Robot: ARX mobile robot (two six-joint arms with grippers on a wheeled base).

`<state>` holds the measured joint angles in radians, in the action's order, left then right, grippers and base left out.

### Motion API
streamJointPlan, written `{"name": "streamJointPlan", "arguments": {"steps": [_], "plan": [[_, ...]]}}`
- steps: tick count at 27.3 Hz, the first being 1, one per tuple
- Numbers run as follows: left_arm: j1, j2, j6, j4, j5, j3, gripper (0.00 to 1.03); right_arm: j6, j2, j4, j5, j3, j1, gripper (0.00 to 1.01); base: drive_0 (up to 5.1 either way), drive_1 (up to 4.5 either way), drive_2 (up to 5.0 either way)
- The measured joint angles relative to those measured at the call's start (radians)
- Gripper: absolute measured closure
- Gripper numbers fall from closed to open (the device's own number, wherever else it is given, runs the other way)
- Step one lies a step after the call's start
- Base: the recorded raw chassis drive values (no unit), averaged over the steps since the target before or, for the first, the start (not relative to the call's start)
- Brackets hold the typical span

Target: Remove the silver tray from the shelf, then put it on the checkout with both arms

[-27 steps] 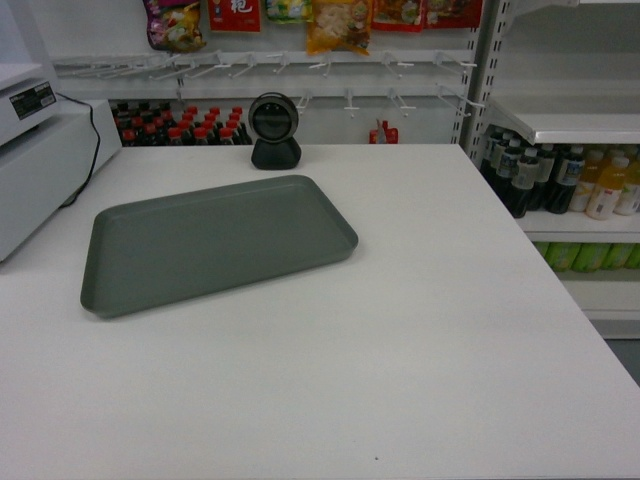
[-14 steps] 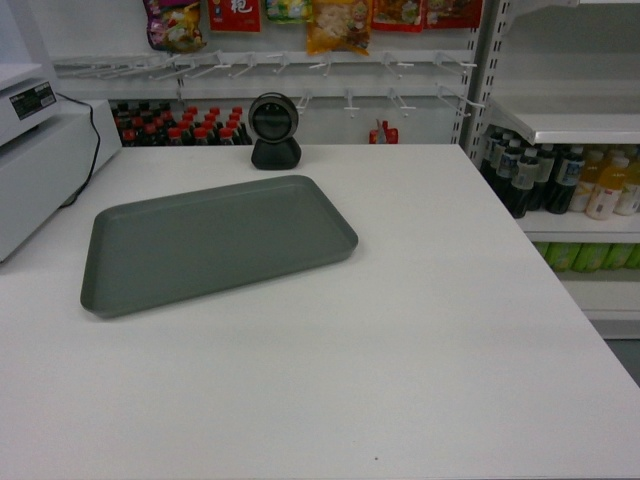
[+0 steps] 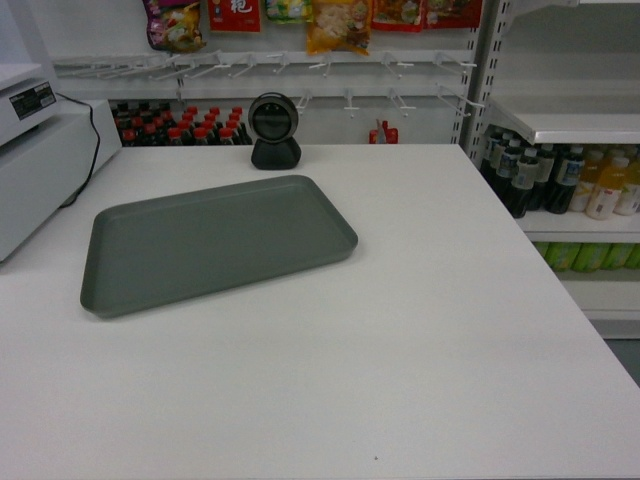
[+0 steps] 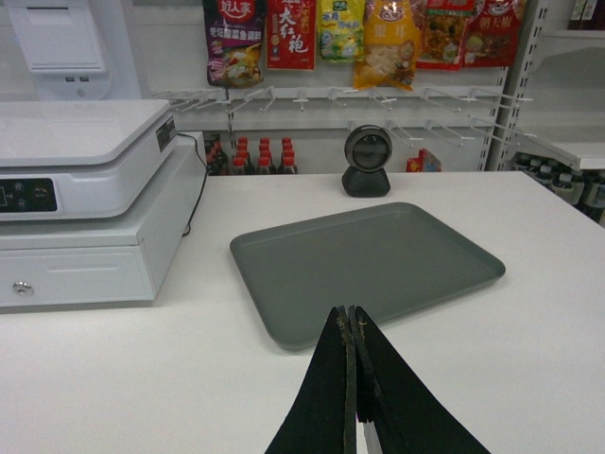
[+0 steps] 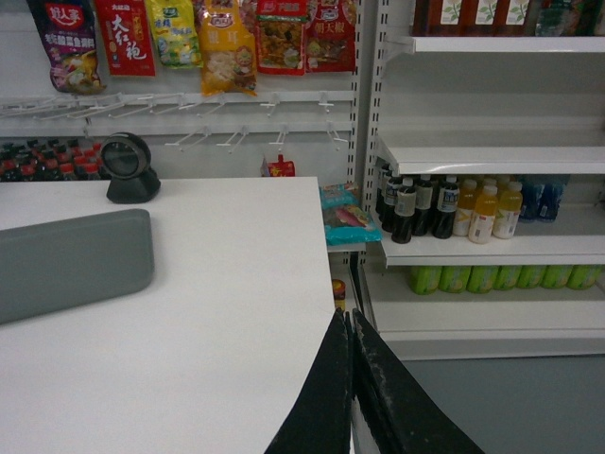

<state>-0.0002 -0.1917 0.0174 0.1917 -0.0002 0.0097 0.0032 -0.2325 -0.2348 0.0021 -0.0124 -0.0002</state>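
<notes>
Change from earlier frames: nothing has shifted in the head view; the silver tray [image 3: 215, 241] lies at the same spot and angle as a second ago, and no arm shows in that view.
Cash register: a white machine [image 4: 80, 203] stands on the left part of the counter [image 3: 400, 330], with a dark cable running down beside it.
Silver tray, place: flat on the counter, left of middle, just right of the register and apart from it; nothing rests on it.
Silver tray, look: matte grey-green, rectangular, rounded corners, low raised rim; turned slightly so its right end sits farther back than its left.
Left gripper [image 4: 352, 326]: seen from its wrist camera, the black fingers [image 4: 333, 378] are pressed together with nothing between them; they hang over the counter in front of the tray's near edge, not touching it.
Scanner: a round black device [image 3: 274, 130] stands upright at the counter's far edge, behind the tray.
Back wall: snack packets [image 4: 389, 43] hang above white pegs; red-capped bottles [image 3: 180, 125] stand in rows below.
Right gripper [image 5: 348, 331]: fingers [image 5: 326, 388] closed on nothing, over the counter's right edge, well apart from the tray's right end [image 5: 71, 260].
Shelf [image 5: 492, 156]: white boards to the right of the counter, holding drink bottles [image 5: 454, 208] on the lower level.
</notes>
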Motion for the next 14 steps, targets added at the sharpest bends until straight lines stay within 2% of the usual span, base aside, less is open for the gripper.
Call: {"name": "streamJointPlan", "arguments": {"steps": [2, 4, 6, 7, 12, 14], "plan": [[0.0, 0.022, 0.0, -0.021, 0.0, 0.0, 1.02, 0.0, 0.027, 0.027, 0.0, 0.0, 0.0, 0.99, 0.0, 0.0, 0.0], [0.0, 0.153, 0.0, -0.204, 0.002, 0.0, 1.02, 0.0, 0.05, 0.051, 0.0, 0.0, 0.0, 0.99, 0.0, 0.0, 0.0], [0.0, 0.182, 0.0, -0.182, -0.003, 0.006, 1.02, 0.0, 0.086, 0.103, 0.0, 0.0, 0.0, 0.99, 0.0, 0.0, 0.0], [0.0, 0.183, 0.0, -0.2, 0.001, 0.0, 1.02, 0.0, 0.167, 0.223, -0.003, 0.0, 0.0, 0.99, 0.0, 0.0, 0.0], [0.0, 0.183, 0.0, -0.195, 0.0, 0.0, 1.02, 0.0, 0.229, 0.239, -0.002, 0.0, 0.0, 0.99, 0.0, 0.0, 0.0], [0.0, 0.183, 0.0, -0.195, 0.0, 0.0, 0.89, -0.001, 0.228, 0.24, -0.003, 0.0, 0.0, 0.86, 0.0, 0.0, 0.0]]}}
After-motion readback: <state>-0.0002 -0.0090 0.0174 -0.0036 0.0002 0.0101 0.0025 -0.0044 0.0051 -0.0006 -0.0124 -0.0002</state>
